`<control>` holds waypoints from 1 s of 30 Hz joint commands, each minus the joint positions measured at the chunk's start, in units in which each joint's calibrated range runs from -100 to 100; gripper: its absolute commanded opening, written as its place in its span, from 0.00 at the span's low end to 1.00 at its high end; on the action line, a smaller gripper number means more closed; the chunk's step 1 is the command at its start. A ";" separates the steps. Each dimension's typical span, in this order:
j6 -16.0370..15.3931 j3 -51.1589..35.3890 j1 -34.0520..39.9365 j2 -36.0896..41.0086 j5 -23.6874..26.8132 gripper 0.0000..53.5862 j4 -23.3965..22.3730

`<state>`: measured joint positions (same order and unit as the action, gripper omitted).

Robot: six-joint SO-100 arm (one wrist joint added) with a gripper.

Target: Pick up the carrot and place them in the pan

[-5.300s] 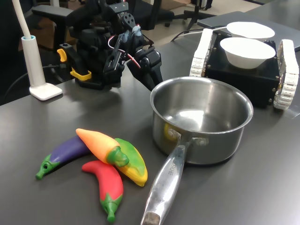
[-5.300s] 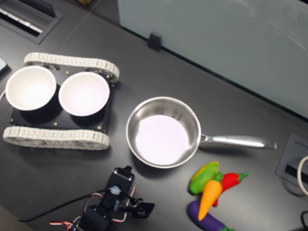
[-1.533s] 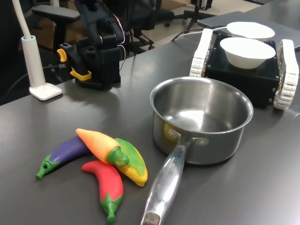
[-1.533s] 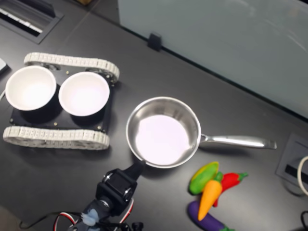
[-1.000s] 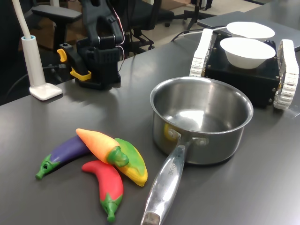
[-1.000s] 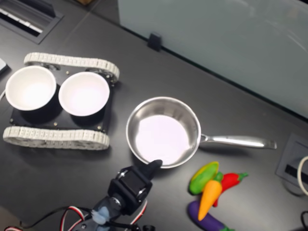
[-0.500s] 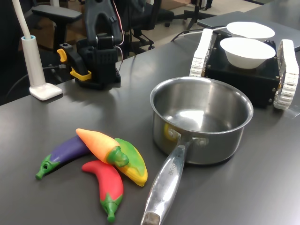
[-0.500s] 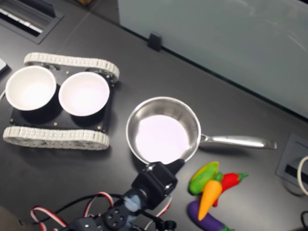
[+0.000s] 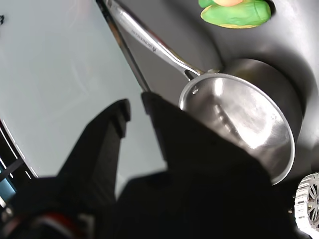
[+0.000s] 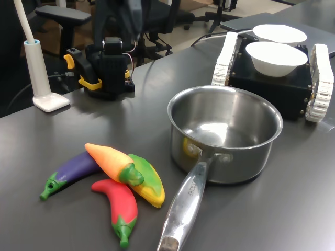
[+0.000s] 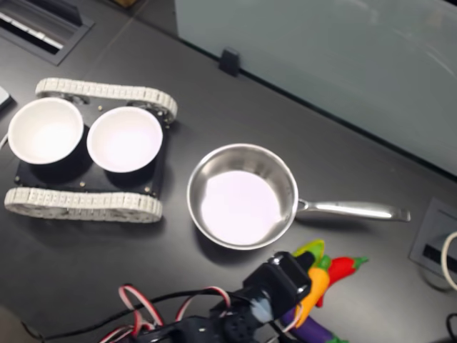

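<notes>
now my gripper (image 9: 135, 112) sits further along toward the second exterior view's right than half a second ago: then my wrist hung at the near rim of the pan, and in the second exterior view it has since slid over the toy pile, covering part of it. in the first exterior view my arm's upper links have swung out of frame, leaving only the base (image 10: 107, 70) showing. pan and toys have not moved.

my jaws stand slightly parted in the wrist view, a narrow gap between the two dark fingers (image 9: 107, 137), with nothing held between them.

the carrot (image 10: 111, 161) lies on the dark table (image 10: 63, 133), resting across the purple eggplant toy (image 10: 73, 171) and the yellow-green toy (image 10: 148, 180), with the red chili (image 10: 120, 205) just beside them. in the second exterior view the carrot (image 11: 314, 287) lies just beneath and beside my wrist, partly hidden by it. in the wrist view only the green toy (image 9: 237, 11) and a bit of the carrot peek in at the edge, well ahead of my jaws.

the pan (image 10: 225, 133) stands empty, apart from the pile, its handle (image 11: 353, 209) pointing to the second exterior view's right; ahead of my jaws in the wrist view.
</notes>
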<state>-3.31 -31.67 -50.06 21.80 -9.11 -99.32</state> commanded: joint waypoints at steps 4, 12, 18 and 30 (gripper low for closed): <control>-0.98 -3.90 -2.81 -2.11 -1.61 0.10 1.03; -1.23 -3.17 -5.56 -5.23 -3.61 0.24 2.48; -1.23 -1.90 -6.71 -6.24 -4.44 0.37 2.82; -1.23 4.73 -7.63 -5.99 -7.86 0.51 2.82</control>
<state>-3.86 -26.70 -56.77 15.07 -15.65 -98.90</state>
